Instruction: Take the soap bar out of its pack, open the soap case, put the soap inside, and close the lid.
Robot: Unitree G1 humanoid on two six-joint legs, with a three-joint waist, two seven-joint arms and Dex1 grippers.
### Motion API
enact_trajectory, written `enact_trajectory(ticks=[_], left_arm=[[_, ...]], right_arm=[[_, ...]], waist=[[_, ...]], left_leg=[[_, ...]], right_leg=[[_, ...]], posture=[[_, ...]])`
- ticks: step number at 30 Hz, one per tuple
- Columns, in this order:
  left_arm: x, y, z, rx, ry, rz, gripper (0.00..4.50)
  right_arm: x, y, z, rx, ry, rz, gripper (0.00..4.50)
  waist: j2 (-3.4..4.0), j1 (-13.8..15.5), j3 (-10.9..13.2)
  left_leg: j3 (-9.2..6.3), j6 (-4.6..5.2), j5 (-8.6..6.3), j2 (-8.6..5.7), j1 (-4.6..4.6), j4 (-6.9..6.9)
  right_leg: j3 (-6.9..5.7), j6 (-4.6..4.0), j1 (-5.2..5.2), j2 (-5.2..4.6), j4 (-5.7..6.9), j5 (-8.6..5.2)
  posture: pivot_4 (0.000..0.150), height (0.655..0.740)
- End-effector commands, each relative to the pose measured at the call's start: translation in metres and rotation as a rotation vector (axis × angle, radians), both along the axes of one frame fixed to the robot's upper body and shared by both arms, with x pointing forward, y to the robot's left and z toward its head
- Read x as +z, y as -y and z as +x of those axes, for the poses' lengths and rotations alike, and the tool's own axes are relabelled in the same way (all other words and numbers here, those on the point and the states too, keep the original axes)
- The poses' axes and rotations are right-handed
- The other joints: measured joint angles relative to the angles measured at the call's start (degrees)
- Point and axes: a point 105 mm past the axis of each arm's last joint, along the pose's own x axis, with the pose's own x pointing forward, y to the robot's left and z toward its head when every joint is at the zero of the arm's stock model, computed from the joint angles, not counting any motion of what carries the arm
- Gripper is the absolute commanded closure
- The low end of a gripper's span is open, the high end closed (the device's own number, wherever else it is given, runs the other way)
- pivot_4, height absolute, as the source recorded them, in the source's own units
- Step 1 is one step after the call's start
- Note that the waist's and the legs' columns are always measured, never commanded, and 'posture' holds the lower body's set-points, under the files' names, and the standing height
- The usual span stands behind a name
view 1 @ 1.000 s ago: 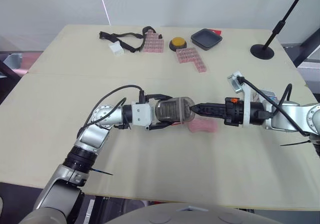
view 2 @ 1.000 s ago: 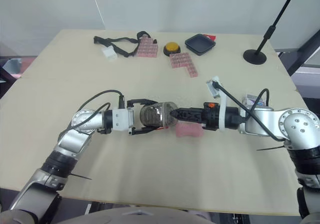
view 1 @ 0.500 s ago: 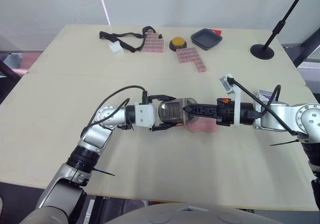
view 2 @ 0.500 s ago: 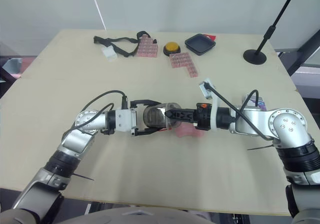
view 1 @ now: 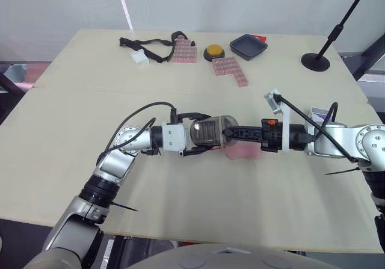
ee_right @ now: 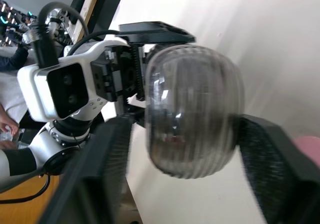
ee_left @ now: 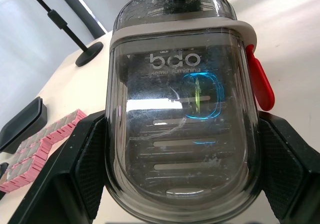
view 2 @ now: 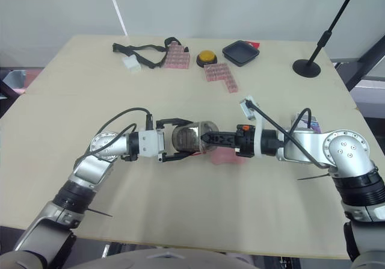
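Observation:
My left gripper (view 1: 194, 134) is shut on the translucent grey soap case (view 1: 207, 132), held on its side just above the table. The case's lid is down and a red latch (ee_left: 260, 83) shows on one side. My right gripper (view 1: 231, 133) comes in from the right. It stands open, one finger (ee_right: 102, 176) on each side of the case's rounded end (ee_right: 192, 108), with a thin gap still showing on one side. The pink soap bar (view 1: 245, 152) lies bare on the table under the right gripper. The soap pack (view 1: 319, 114) lies behind my right forearm.
At the table's far side lie a black strap with a white piece (view 1: 147, 45), two strips of pink blocks (view 1: 184, 51) (view 1: 230, 71), a yellow button (view 1: 213, 53) and a black tray (view 1: 248, 46). A stand's round base (view 1: 315, 61) sits at the far right.
My right gripper has pushed leftward to the case, so its fingers now straddle the case's end. The left gripper and case shifted slightly right, then held still.

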Motion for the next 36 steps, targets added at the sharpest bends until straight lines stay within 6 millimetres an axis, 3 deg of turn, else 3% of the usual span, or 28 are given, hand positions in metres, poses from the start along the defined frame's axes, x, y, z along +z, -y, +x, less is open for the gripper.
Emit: enact_trajectory(ticks=[1,16,21,26,33,36], left_arm=[[0.014,0.001,-0.003,-0.018,0.043,-0.029,1.02],[0.012,-0.002,-0.003,-0.010,0.036,-0.023,1.02],[0.009,-0.007,-0.001,0.003,0.026,-0.014,1.02],[0.007,-0.010,-0.001,0.011,0.018,-0.008,1.02],[0.002,-0.014,-0.001,0.018,0.007,0.003,1.02],[0.001,-0.014,-0.003,0.018,0.002,0.006,1.02]], right_arm=[[0.011,-0.003,0.000,0.003,0.029,0.031,2.49],[0.013,-0.004,-0.003,0.046,0.015,0.080,2.49],[0.015,0.004,-0.004,0.055,0.003,0.111,2.49],[0.009,0.025,0.000,-0.006,-0.027,0.077,2.49],[-0.008,0.100,0.013,-0.322,-0.040,-0.248,2.49],[-0.005,0.118,0.011,-0.384,-0.032,-0.351,2.49]], waist=[[0.00,0.0,0.0],[0.00,0.0,0.0],[0.00,0.0,0.0],[0.00,0.4,0.0],[-0.01,0.6,0.0],[-0.01,0.5,0.0]], left_leg=[[0.00,0.00,0.00,0.00,0.00,0.00],[0.00,-0.01,0.00,0.00,-0.03,0.00],[0.00,-0.01,0.00,0.00,-0.06,0.00],[-0.01,0.00,0.00,0.01,-0.09,0.01],[-0.03,0.00,0.00,-0.02,-0.26,0.04],[-0.02,-0.02,0.00,-0.01,-0.36,0.04]], right_leg=[[0.00,0.00,0.00,0.01,0.00,0.00],[-0.02,0.00,-0.01,0.00,0.02,0.00],[-0.03,0.00,-0.01,0.00,0.02,0.00],[-0.05,0.00,-0.01,-0.01,0.02,0.00],[-0.11,0.01,-0.01,-0.01,-0.06,0.00],[-0.11,0.02,-0.01,0.02,-0.14,0.00]], posture=[[0.150,0.7400],[0.150,0.7400],[0.150,0.7400],[0.150,0.7400],[0.150,0.7400],[0.150,0.7400]])
